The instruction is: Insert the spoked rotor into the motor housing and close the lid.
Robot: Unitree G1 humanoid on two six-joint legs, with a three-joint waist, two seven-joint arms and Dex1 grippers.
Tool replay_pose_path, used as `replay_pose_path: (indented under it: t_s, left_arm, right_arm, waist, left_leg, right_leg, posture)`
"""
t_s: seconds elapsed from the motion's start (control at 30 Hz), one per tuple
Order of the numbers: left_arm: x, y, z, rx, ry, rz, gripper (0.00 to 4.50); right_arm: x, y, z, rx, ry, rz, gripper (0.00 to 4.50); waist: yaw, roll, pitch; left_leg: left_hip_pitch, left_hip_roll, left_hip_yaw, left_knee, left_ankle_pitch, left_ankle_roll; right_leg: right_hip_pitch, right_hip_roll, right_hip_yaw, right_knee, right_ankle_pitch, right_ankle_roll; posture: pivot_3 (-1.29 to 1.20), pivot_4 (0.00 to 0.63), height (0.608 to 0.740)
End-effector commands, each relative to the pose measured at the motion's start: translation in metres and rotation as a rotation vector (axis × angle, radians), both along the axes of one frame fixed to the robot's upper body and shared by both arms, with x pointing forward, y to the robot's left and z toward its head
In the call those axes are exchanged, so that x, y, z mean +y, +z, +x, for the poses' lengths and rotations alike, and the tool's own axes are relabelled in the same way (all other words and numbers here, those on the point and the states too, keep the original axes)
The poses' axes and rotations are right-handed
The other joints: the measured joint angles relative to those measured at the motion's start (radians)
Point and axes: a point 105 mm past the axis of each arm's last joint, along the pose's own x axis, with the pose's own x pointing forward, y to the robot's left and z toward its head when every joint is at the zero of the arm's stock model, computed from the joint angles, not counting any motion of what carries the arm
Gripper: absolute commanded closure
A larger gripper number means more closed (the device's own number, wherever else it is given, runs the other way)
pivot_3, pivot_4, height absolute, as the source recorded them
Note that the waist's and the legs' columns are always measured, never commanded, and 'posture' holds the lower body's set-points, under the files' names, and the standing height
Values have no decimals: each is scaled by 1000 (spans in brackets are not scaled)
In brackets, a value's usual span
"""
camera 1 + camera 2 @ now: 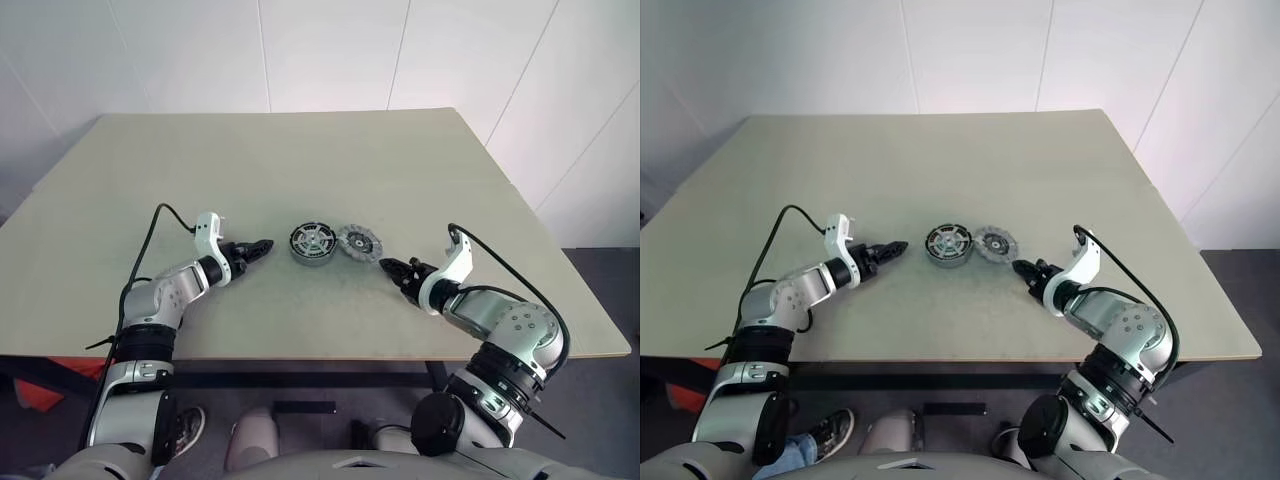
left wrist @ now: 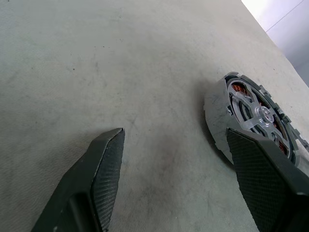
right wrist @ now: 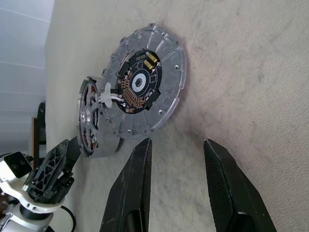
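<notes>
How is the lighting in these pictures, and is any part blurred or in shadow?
Left eye view: soft, even light; the table shows no glare. Left wrist view: the motor housing throws a dim shadow; the near fingers look sharp. Right wrist view: the lid is crisp, its rim shines faintly.

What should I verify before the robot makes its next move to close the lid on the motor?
1. Spoked rotor inside motor housing: ok, the spokes lie over the coppery windings.
2. Rotor fully seated: cannot tell.
3. Lid on the housing: not ok, it lies beside the housing on the table.
4. Left jaws open and empty: ok.
5. Right jaws open and empty, close to the lid: ok.
6. Lid's edge free of the housing: cannot tell, the two rims meet.
</notes>
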Motion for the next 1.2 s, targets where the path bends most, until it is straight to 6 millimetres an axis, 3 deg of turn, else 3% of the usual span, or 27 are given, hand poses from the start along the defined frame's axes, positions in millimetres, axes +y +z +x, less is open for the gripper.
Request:
replay_pose_path:
  t_s: [0.03, 0.3, 0.73, 0.93, 1.2]
  left_arm:
    - [0, 11, 2, -38, -4, 22, 956]
    - [6, 14, 1, -47, 10, 33, 956]
    - [-1, 13, 2, -52, 0, 29, 956]
    - [-2, 14, 4, -56, -6, 35, 956]
    - [-1, 12, 4, -56, -8, 42, 956]
  right_arm:
    - [57, 17, 19, -82, 128, 132, 2643]
    - [61, 25, 48, -166, 98, 144, 2643]
    - [68, 50, 71, -317, 99, 90, 2643]
    - [61, 42, 80, -310, 52, -10, 2643]
    - [58, 41, 83, -321, 28, -20, 2643]
  waist:
    - [-3, 0, 0]
    - [-2, 0, 0]
    - [0, 0, 0]
    - [0, 0, 0]
    - [-1, 0, 0]
  left_leg:
    - [1, 0, 0, 0, 0, 0]
    - [4, 2, 0, 0, 1, -2]
    - [-3, 1, 0, 0, 1, -1]
    - [-4, 1, 0, 0, 1, -1]
    - [-7, 1, 0, 1, 1, -1]
  right_leg:
    - [0, 0, 0, 0, 0, 0]
    - [2, 1, 0, 0, 0, 0]
    - [-3, 1, -1, 0, 3, -6]
    - [-3, 1, -1, 0, 2, -4]
    - [-5, 2, -1, 1, 4, -7]
  posture:
    - [0, 0, 740]
    - [0, 0, 740]
    - [0, 0, 740]
    - [0, 0, 740]
    - [0, 0, 740]
